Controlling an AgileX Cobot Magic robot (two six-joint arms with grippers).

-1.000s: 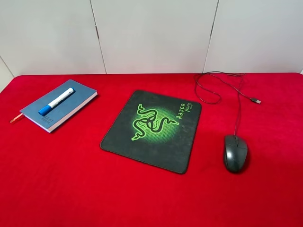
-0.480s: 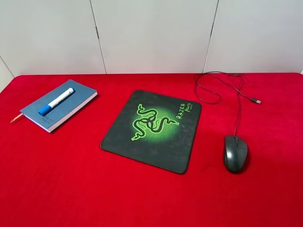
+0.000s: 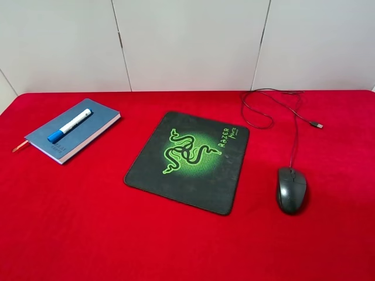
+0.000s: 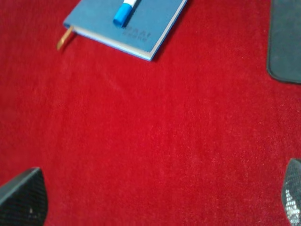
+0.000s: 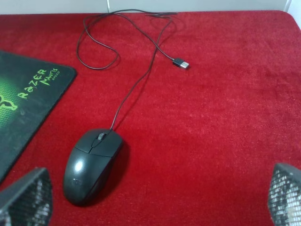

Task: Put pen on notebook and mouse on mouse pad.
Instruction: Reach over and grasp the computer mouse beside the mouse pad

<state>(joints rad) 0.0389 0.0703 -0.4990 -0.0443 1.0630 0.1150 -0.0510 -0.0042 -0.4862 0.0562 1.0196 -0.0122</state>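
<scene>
Only left gripper moved over last second; objects static. Pen (image 3: 69,125) laid on notebook (image 3: 96,121), ahead of left gripper (image 4: 158,195): that half judged done. Mouse (image 5: 91,165) left on cloth (image 3: 70,222), close ahead of right gripper (image 5: 156,197), beside mouse pad (image 5: 28,108). Both grippers spread, empty.

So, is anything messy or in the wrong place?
Only the mouse: it sits to the right of the mouse pad, not on it. The pen lies neatly on the notebook. Nothing looks spilled or broken.

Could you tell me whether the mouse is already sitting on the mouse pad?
No, the mouse lies on the red tablecloth beside the mouse pad, clear of its edge.
</scene>
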